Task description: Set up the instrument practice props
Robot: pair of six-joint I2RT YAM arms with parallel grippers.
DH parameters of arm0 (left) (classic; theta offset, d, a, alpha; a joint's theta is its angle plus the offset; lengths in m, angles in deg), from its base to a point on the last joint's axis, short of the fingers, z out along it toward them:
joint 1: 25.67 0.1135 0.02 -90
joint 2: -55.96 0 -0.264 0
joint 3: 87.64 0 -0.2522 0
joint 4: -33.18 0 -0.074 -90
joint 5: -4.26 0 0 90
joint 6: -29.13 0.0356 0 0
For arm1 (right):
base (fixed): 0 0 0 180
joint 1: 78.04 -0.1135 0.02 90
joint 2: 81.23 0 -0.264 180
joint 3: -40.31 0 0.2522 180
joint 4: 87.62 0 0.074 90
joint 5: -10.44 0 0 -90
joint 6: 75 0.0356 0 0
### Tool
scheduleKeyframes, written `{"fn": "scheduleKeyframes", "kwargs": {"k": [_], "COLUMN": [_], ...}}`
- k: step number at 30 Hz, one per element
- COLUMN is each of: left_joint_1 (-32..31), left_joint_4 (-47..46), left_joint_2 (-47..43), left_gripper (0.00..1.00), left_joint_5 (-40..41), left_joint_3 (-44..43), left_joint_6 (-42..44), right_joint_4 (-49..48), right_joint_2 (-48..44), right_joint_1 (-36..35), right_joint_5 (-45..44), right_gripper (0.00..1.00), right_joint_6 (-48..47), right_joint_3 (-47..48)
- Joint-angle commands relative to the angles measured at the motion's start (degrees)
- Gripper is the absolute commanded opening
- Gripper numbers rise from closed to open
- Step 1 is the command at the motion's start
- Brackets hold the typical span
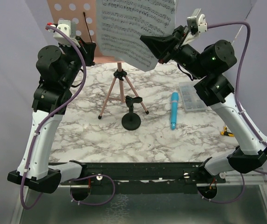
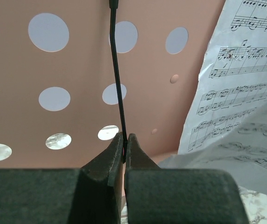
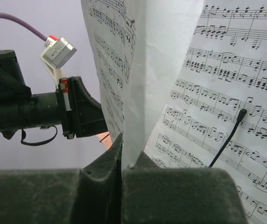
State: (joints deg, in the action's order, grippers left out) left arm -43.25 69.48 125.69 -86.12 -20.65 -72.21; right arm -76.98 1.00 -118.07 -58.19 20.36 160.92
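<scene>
The pink hole-dotted music stand (image 1: pixel 72 14) rises at the back on thin tripod legs (image 1: pixel 119 91). My left gripper (image 1: pixel 87 46) is shut on the stand's thin black retainer wire (image 2: pixel 119 93), pinched at the fingertips (image 2: pixel 124 140) in front of the pink desk (image 2: pixel 77 60). My right gripper (image 1: pixel 159 51) is shut on the right edge of a white sheet-music page (image 3: pixel 147 70), holding it up by the stand. A second page (image 3: pixel 226 93) lies behind it, with another black wire (image 3: pixel 226 140) across it. The blue toy microphone (image 1: pixel 174 111) lies on the table. The black round-based mic stand (image 1: pixel 131 116) is upright beside it.
A clear plastic compartment box (image 1: pixel 192 97) sits at the right of the marble tabletop (image 1: pixel 100 140). A small yellow and black object (image 1: pixel 226 132) lies by the right arm. Purple cables loop from both wrists. Purple walls close in the sides.
</scene>
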Motion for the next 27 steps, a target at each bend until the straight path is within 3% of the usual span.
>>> {"fn": "scheduleKeyframes", "kwargs": {"k": [1, 16, 27], "left_joint_1": [0.4, 0.3, 0.3], "left_joint_4": [-1.2, -9.4, -14.4], "left_joint_2": [-1.5, -6.8, -9.3], "left_gripper": [0.0, 0.0, 0.0], "left_joint_5": [-1.9, -2.4, -3.0], "left_joint_3": [1.9, 9.6, 13.9], "left_joint_6": [0.8, 3.5, 5.6], "right_joint_4": [-2.8, 0.1, 1.2], "right_joint_2": [1.9, 10.1, 15.7], "right_joint_1": [-0.2, -0.2, -0.2], "right_joint_5": [-3.4, -8.4, -5.9], "right_gripper": [0.0, 0.0, 0.0], "right_joint_6": [1.4, 2.0, 4.0], "right_joint_3": [1.7, 9.8, 16.2]}}
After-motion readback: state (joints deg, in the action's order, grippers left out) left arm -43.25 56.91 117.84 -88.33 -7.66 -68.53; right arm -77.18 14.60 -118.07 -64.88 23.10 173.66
